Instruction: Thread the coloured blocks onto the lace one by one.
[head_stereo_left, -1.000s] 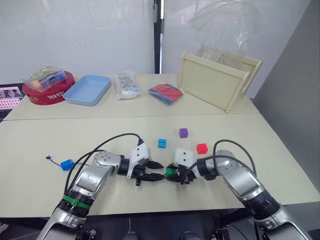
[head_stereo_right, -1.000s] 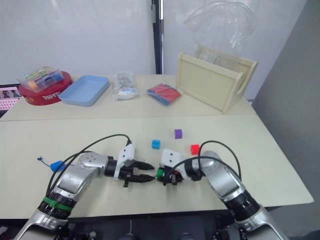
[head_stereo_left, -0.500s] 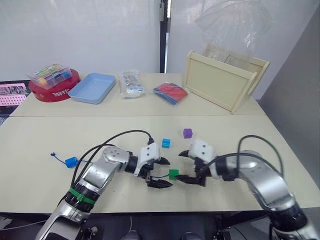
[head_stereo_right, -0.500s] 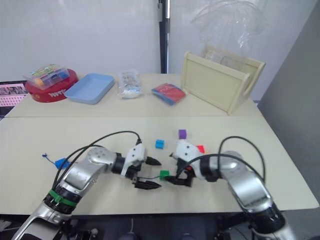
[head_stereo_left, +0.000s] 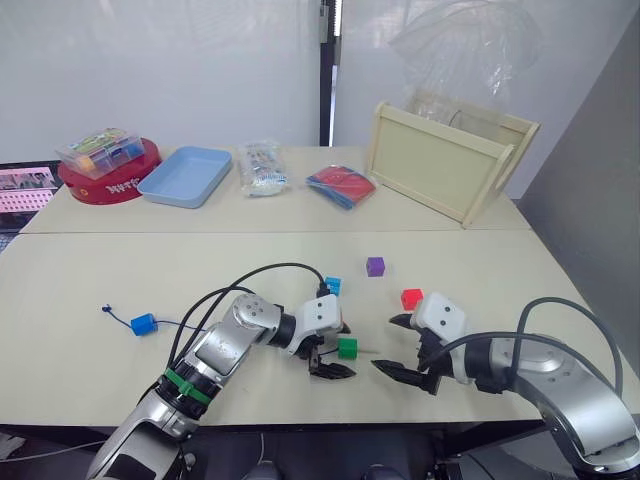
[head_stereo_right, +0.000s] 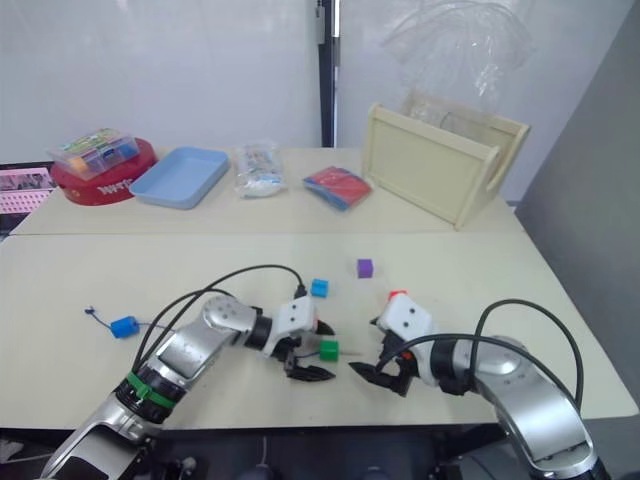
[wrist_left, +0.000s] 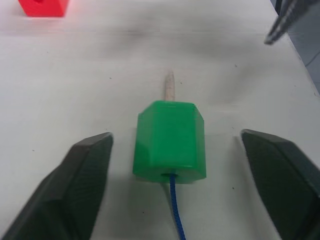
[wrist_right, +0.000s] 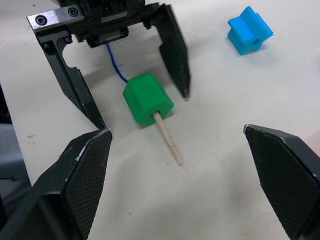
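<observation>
A green block (head_stereo_left: 347, 347) lies on the table with the dark-blue lace (wrist_left: 175, 215) running through it. The lace's pale tip (wrist_right: 167, 140) pokes out toward my right gripper. Open, my left gripper (head_stereo_left: 337, 349) straddles the green block, and neither finger (wrist_left: 82, 182) touches it. My right gripper (head_stereo_left: 396, 346) stands open just right of the tip, holding nothing. The lace trails left to a blue block (head_stereo_left: 143, 324) that sits on it. Loose on the table beyond are a cyan block (head_stereo_left: 332, 286), a purple block (head_stereo_left: 375, 266) and a red block (head_stereo_left: 411, 298).
Along the back stand a red round tin (head_stereo_left: 100, 185) with a clear box of pieces on it, a light-blue tray (head_stereo_left: 185, 178), a clear packet (head_stereo_left: 260, 168), a red and blue packet (head_stereo_left: 340, 186) and a wooden crate (head_stereo_left: 450, 165). The table's front edge is close below both grippers.
My right gripper let go of the green block, opened and drew back to the right. My left gripper opened and moved over the block, which now rests on the table.
</observation>
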